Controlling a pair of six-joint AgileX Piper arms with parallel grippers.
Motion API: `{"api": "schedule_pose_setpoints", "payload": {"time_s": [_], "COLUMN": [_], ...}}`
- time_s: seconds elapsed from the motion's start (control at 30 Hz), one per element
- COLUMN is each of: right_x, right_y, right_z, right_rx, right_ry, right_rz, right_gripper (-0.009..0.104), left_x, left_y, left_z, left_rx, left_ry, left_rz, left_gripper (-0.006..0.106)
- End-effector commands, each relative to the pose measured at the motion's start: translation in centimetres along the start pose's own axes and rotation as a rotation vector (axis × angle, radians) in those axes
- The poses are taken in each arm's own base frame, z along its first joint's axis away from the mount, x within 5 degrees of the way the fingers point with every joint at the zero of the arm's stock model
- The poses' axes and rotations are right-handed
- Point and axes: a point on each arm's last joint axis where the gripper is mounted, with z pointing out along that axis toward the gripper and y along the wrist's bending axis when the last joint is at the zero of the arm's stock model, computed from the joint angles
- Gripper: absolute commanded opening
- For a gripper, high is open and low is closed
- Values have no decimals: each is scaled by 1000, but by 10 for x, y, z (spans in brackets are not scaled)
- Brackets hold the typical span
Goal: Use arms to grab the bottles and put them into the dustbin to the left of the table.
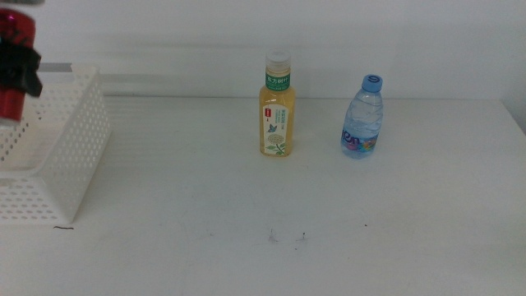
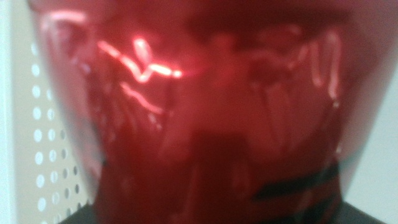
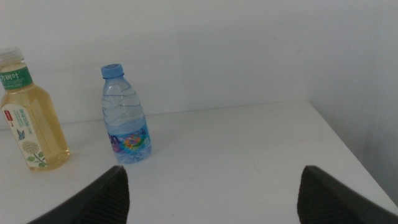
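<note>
At the far left of the middle view, the red can (image 1: 11, 105) hangs above the white perforated dustbin (image 1: 76, 156), with my left gripper (image 1: 20, 66) shut around its middle. The can (image 2: 205, 112) fills the left wrist view, and a strip of dustbin wall (image 2: 43, 155) shows beside it. The yellow tea bottle (image 1: 277, 107) and the clear water bottle (image 1: 362, 119) stand upright at the back of the table (image 1: 246, 205). My right gripper (image 3: 214, 183) is open and empty, well short of the water bottle (image 3: 126, 115) and the tea bottle (image 3: 31, 118). It is outside the middle view.
The dustbin sits at the table's left edge. A few dark specks (image 1: 288, 238) mark the tabletop near the front. The table's right edge (image 3: 348, 149) runs close beside the right gripper.
</note>
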Motion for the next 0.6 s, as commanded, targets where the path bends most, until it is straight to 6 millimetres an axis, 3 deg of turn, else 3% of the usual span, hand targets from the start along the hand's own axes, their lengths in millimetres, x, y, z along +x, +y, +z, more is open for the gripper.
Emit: {"api": "schedule_pose_setpoints", "payload": {"time_s": [0.0, 0.23, 0.57], "right_x": [0, 0, 0], "right_y": [-1, -1, -1], "right_z": [0, 0, 0], "right_rx": [7, 7, 7], "right_ry": [-9, -9, -9], "right_rz": [-12, -12, -12], "right_gripper": [87, 87, 87], "left_x": [-2, 2, 6], "left_y": [11, 35, 42], "left_z": [7, 50, 90], "left_rx": [-20, -35, -25], "left_ry": [-9, 45, 105], "left_rz": [14, -20, -31], "left_gripper": [-2, -2, 2]}}
